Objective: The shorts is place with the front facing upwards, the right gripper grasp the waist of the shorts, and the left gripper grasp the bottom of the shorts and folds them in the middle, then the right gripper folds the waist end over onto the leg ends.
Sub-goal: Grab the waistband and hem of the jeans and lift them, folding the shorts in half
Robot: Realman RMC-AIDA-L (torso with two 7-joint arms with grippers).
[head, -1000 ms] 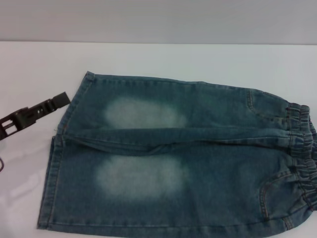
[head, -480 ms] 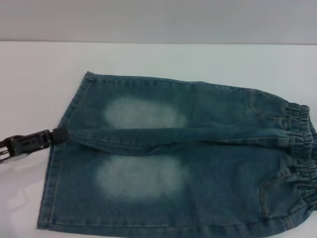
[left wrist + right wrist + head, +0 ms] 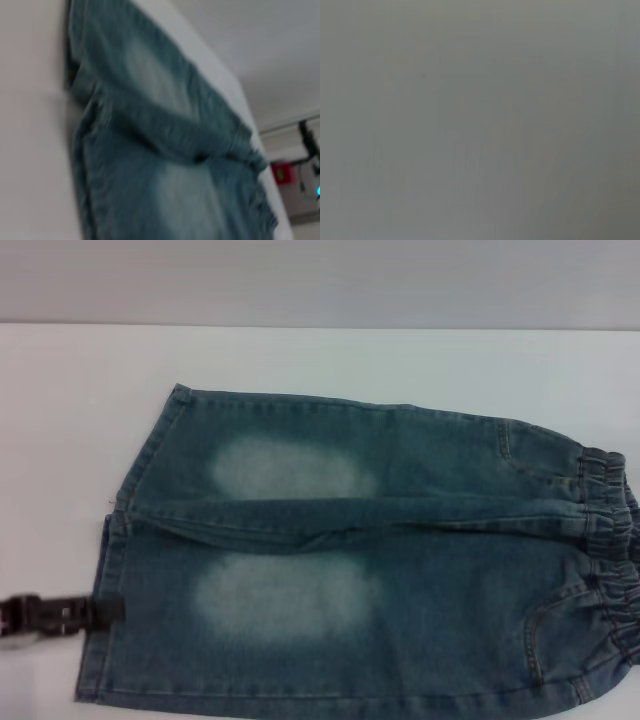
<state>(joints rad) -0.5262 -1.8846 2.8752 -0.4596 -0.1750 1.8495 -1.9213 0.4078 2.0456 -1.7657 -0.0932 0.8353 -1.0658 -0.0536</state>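
Observation:
The blue denim shorts [image 3: 350, 560] lie flat and front up on the white table [image 3: 300, 355]. Pale faded patches mark both thighs. The gathered waist [image 3: 612, 560] is at the right, running out of the view's right edge. The bottom of the shorts [image 3: 100, 640], two flat leg hems, is at the left. My left gripper [image 3: 112, 608] comes in low from the left, its black tip at the hem of the nearer leg. In the left wrist view the shorts [image 3: 150, 150] fill much of the picture, hems closest. My right gripper is out of view; its wrist view shows only plain grey.
Bare white table lies to the left of the shorts and behind them, up to a grey wall [image 3: 320, 280]. The shorts reach almost to the near edge of the head view. A red box [image 3: 283, 172] hangs on a far wall in the left wrist view.
My left gripper has slid along the leg hems toward me, from beside the farther leg, past the gap between the legs, to the nearer leg's hem. The shorts have not moved.

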